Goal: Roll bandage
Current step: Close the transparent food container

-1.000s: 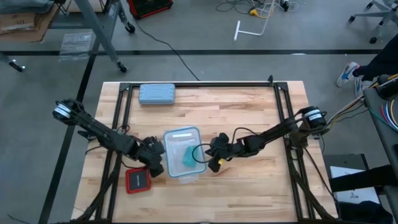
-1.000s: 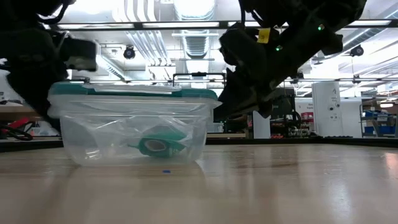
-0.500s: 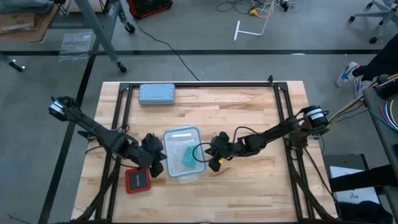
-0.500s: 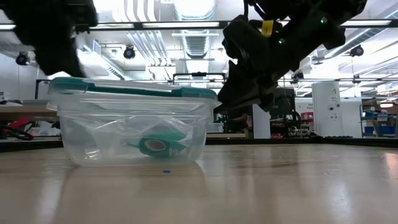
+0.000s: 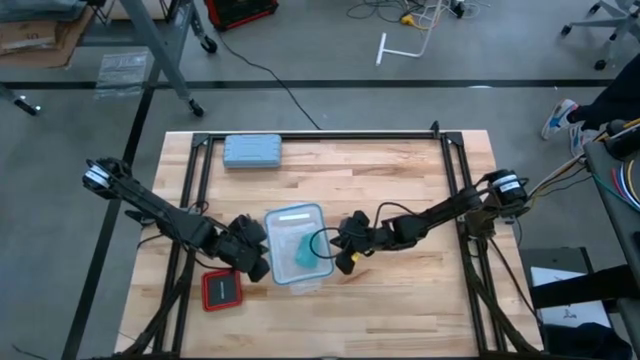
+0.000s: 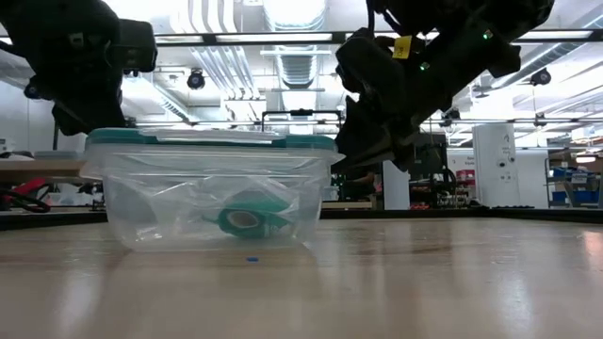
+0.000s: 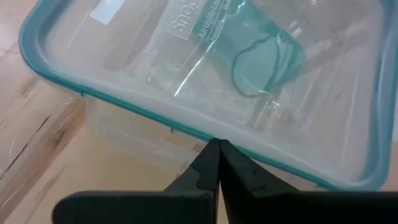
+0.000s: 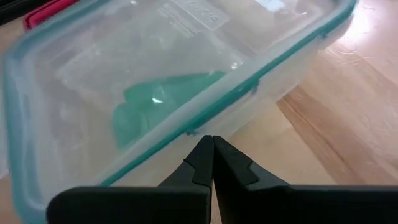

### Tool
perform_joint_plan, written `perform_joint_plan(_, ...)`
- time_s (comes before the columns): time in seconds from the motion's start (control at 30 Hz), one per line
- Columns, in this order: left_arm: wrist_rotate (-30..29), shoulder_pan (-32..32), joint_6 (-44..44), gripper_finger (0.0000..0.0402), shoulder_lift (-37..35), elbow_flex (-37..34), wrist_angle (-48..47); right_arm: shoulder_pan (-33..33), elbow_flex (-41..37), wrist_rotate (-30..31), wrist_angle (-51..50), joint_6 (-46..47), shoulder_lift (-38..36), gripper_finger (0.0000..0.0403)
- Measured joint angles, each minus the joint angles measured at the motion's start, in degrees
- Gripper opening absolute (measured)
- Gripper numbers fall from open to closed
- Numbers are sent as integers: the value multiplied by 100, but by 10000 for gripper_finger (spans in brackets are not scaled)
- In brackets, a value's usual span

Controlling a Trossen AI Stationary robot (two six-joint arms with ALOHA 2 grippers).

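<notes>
A clear plastic container [image 5: 296, 250] with a teal-rimmed lid [image 6: 212, 141] stands on the table's middle. The teal bandage [image 6: 247, 218] lies inside it as a small roll, resting on the container's floor, and shows through the lid [image 8: 163, 99] in the right wrist view. My left gripper [image 5: 254, 258] is shut at the container's left side. My right gripper [image 5: 337, 250] is shut at its right side. Both sets of fingertips point at the lid's rim. My left gripper meets the lid's teal rim [image 7: 186, 129] on the container's left side with its shut fingertips [image 7: 214, 149], slanting down from the table's left. The container stands flat on the table. My right gripper's shut fingertips [image 8: 208, 144] stand at the rim [image 8: 189, 132] on the container's right side, coming from the right; whether they touch it I cannot tell.
A grey-blue hard case [image 5: 252, 150] lies at the far left of the table. A red flat object [image 5: 222, 290] lies near the front left, close to my left arm. Black frame rails [image 5: 320, 137] run along the table's far, left and right sides.
My left gripper rose and drew back a little from the container, then came down again to its left rim. The container has slid a short way toward the table's right edge, staying flat, with the bandage roll carried along inside.
</notes>
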Motion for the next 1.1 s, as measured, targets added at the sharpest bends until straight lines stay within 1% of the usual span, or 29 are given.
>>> perform_joint_plan(0.2,53,20,-84,0,-174,208,-339,-31,-11,11,9,55,7,0)
perform_joint_plan(0.3,60,20,-147,0,-156,341,-680,-62,-13,0,2,147,7,0)
perform_joint_plan(0.47,21,29,-167,0,-156,459,-743,-72,-22,2,8,142,7,0)
perform_joint_plan(0.67,1,96,-283,0,91,410,-667,-68,-22,-1,5,138,7,0)
perform_joint_plan(0.93,13,258,-48,0,470,408,-456,-68,-27,25,-4,129,7,0)
perform_joint_plan(1.1,20,304,66,0,501,408,-367,-68,-32,39,-24,118,7,0)
